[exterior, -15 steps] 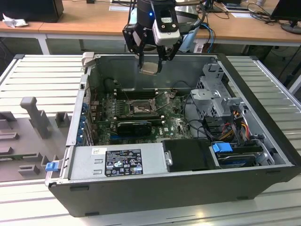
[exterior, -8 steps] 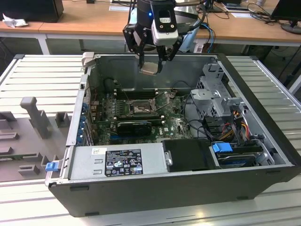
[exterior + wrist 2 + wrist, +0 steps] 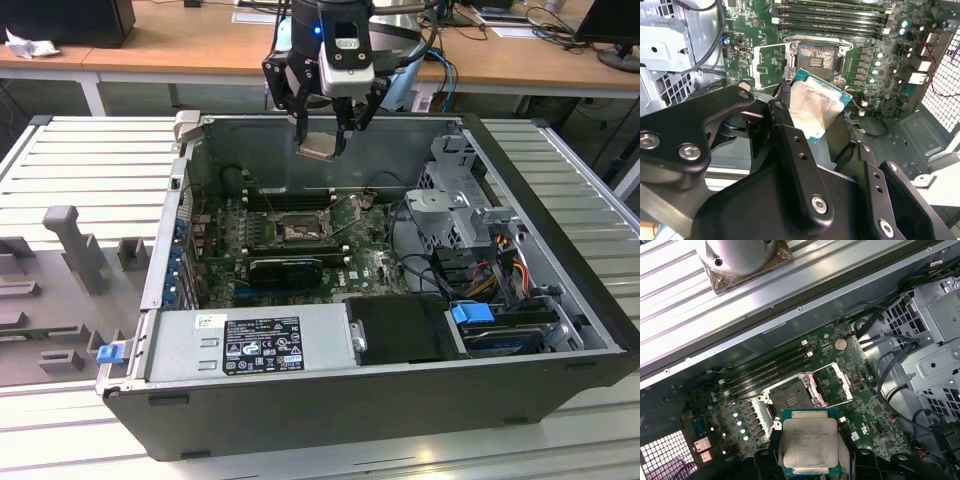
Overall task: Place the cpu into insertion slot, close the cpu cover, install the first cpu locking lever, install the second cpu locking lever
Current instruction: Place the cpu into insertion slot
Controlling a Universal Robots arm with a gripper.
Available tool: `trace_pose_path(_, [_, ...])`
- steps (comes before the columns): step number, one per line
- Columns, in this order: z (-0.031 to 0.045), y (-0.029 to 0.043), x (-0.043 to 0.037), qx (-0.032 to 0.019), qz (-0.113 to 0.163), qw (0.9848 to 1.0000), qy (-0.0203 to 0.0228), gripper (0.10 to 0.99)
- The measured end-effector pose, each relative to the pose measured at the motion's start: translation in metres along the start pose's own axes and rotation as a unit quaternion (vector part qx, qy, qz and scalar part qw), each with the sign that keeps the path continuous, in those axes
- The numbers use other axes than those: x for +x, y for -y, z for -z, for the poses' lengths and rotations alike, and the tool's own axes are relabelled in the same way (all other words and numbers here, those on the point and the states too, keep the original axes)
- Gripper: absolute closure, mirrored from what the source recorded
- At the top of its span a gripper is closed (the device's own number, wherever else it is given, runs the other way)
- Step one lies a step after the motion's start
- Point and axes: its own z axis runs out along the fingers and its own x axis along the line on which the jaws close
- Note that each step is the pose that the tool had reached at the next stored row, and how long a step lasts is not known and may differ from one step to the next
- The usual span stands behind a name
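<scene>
A: We have wooden desks (image 3: 200, 45) along the back and a slatted grey table (image 3: 90, 150) under the open computer case (image 3: 350, 410). Where do we stand?

B: Our gripper (image 3: 321, 132) hangs above the case, near its rear wall. Its fingers are closed to chip width on two opposite edges of the cpu (image 3: 315, 149), with the silver top facing the wrist cameras. The chip is in the air, well above the motherboard (image 3: 372, 262) and touching nothing else.

A: And the target?

B: The insertion slot (image 3: 790, 395) lies bare just beside the memory slots (image 3: 770, 372). The cpu cover (image 3: 844, 382) is swung open to one side, so we judge the way down to be free.

A: How do we do the placing well?

B: In the exterior view the chip seems tilted, and in the second wrist view its edges sit at an angle to the slot's rim. We should level it and square its edges to the rim while high. We should also keep it clear of the raised cover and descend straight and slowly. It should rest in the slot under no force, since pressing could bend the contacts. We cannot make out the corner marks, so orientation needs checking.
</scene>
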Motion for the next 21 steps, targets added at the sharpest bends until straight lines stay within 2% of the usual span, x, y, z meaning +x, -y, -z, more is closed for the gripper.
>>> trace_pose_path(7, [-0.0002, 0.0, 0.0, -0.0003, -0.016, 0.9999, 0.0014, 0.557])
trace_pose_path(12, [-0.0006, 0.0, 0.0, -0.0007, -0.039, 0.9992, 0.0035, 0.557])
trace_pose_path(21, [-0.0013, 0.0001, 0.0, -0.0015, -0.082, 0.9966, 0.0071, 0.557])
